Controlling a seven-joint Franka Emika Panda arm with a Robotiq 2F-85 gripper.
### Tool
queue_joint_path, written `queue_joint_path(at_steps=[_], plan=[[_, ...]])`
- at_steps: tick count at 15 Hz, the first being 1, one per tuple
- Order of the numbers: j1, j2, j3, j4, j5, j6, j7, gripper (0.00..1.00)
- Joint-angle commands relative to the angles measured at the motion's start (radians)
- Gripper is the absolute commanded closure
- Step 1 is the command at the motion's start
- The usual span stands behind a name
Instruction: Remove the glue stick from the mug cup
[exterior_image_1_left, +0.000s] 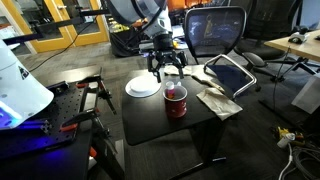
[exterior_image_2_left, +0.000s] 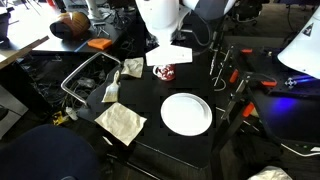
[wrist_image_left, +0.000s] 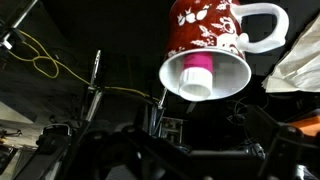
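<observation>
The dark red mug cup (exterior_image_1_left: 176, 100) with a white floral pattern stands on the black table, next to the white plate. It shows in both exterior views (exterior_image_2_left: 166, 72). In the wrist view the mug (wrist_image_left: 210, 35) fills the top, with its white inside and side handle. The glue stick (wrist_image_left: 197, 72), pink with a pale end, stands inside the mug and pokes toward the rim. My gripper (exterior_image_1_left: 166, 66) hangs just above and behind the mug, apart from it. Its dark fingers (wrist_image_left: 195, 150) are spread and hold nothing.
A white plate (exterior_image_1_left: 143, 86) lies beside the mug, also seen in an exterior view (exterior_image_2_left: 187, 113). Crumpled cloths (exterior_image_2_left: 120, 122) and a paintbrush (exterior_image_1_left: 230, 72) lie at one table edge. An office chair (exterior_image_1_left: 215, 35) stands close by.
</observation>
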Motion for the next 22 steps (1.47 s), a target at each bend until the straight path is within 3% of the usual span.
queue_joint_path(at_steps=[1, 8, 10, 18, 19, 22], plan=[[-0.007, -0.009, 0.007, -0.023, 0.014, 0.04, 0.029, 0.0], [-0.005, 0.006, 0.004, -0.026, 0.021, 0.064, 0.028, 0.0], [-0.004, 0.011, 0.002, -0.026, 0.025, 0.068, 0.027, 0.26], [-0.001, 0.016, -0.001, -0.025, 0.038, 0.071, 0.031, 0.86], [0.0, 0.015, -0.001, -0.023, 0.038, 0.069, 0.032, 0.91], [0.006, 0.003, -0.002, -0.023, 0.034, 0.059, 0.045, 0.92]])
